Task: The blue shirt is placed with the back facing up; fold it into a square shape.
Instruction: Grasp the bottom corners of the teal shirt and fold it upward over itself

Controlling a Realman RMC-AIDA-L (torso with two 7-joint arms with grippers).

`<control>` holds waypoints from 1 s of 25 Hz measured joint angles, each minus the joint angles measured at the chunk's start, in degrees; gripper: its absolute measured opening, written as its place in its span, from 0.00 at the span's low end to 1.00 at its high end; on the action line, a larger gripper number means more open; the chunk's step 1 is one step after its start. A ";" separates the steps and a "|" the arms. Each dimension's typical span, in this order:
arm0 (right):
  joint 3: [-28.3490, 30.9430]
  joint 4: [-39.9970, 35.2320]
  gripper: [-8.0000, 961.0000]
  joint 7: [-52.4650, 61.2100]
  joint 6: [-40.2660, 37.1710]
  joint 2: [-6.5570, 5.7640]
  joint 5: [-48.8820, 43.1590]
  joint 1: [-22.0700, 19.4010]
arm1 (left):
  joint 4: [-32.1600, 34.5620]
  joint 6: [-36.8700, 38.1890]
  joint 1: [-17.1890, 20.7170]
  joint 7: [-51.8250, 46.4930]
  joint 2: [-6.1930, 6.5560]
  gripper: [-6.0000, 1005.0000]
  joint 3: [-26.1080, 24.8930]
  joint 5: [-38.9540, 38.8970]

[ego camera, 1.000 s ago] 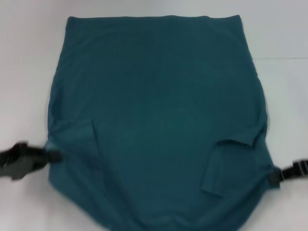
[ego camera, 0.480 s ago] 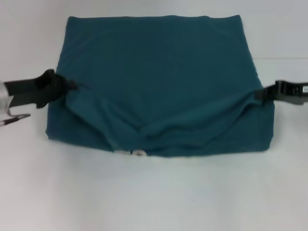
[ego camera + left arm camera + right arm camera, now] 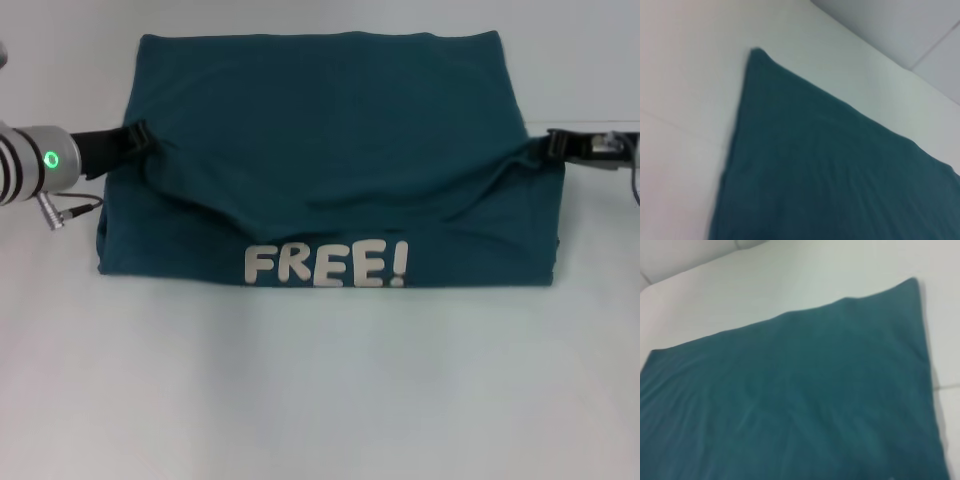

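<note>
The blue shirt (image 3: pixel 330 150) lies on the white table, its near part lifted and carried over toward the far hem, so the cream "FREE!" lettering (image 3: pixel 326 265) shows along the near fold. My left gripper (image 3: pixel 138 137) is shut on the shirt's left edge. At the opposite edge my right gripper (image 3: pixel 552 146) is shut on the cloth as well. The fabric sags in a shallow curve between the two holds. Both wrist views show only teal cloth, the blue shirt (image 3: pixel 840 170) (image 3: pixel 790 400), on the table; no fingers appear there.
The white table (image 3: pixel 320 400) stretches bare in front of the shirt and beside it. A seam in the tabletop (image 3: pixel 590 123) runs at the far right. A cable (image 3: pixel 75 208) hangs under my left wrist.
Both grippers have carried the shirt's near edge away from me. The fold has rolled further over, and the "FREE!" lettering has come into full view.
</note>
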 joint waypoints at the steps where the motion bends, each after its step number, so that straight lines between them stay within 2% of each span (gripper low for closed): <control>1: -0.72 0.78 0.02 -0.02 2.04 0.08 -0.01 0.68 | -0.63 -1.73 -0.42 0.03 -0.01 0.03 0.33 0.03; 8: -4.96 3.55 0.02 -0.16 8.94 0.20 -0.02 4.30 | -2.06 -6.26 -2.05 0.02 0.40 0.04 1.79 0.20; 19: -6.88 6.19 0.03 -0.42 13.40 -0.39 -0.07 8.58 | -2.17 -8.31 -3.46 -0.66 0.67 0.06 1.99 0.20; 25: -7.70 6.78 0.03 -0.33 14.07 -0.70 -0.11 9.26 | -2.43 -8.80 -3.98 -0.03 0.83 0.08 3.05 0.20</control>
